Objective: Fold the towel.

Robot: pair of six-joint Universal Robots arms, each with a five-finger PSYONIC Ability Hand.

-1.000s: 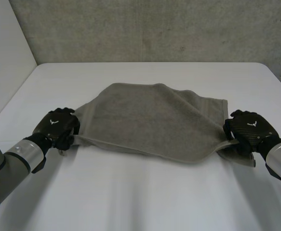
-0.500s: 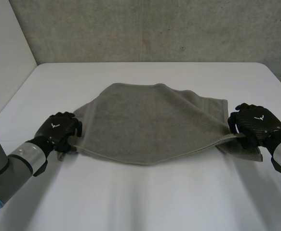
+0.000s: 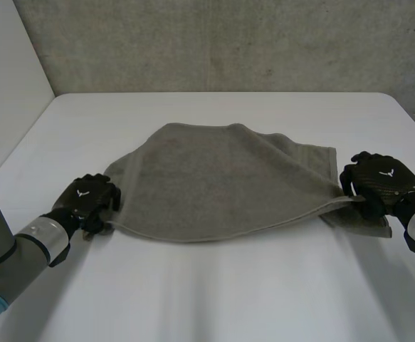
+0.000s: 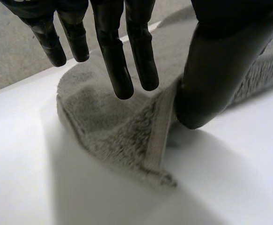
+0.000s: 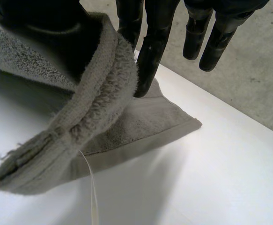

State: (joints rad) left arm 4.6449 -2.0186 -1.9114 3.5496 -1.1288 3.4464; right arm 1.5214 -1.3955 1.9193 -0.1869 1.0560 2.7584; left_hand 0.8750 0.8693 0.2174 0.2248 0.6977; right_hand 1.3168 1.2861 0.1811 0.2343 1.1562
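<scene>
left robot hand [image 3: 87, 199]: pinching towel [image 3: 214, 178] corner | right robot hand [image 3: 379, 184]: pinching towel corner | backs: white emblem [image 3: 386, 172]

**A:** anything different from a second ago?

**B:** yep. The left hand [image 3: 90, 199] slid toward 6 o'clock, and the right hand [image 3: 381, 187] drifted out toward 2 o'clock.

**A:** and the towel [image 3: 214, 178]?

**B:** its near edge got pulled straighter. The sag was at about 5 o'clock, close to the right hand, and now the lowest bit's nearer the middle.
</scene>
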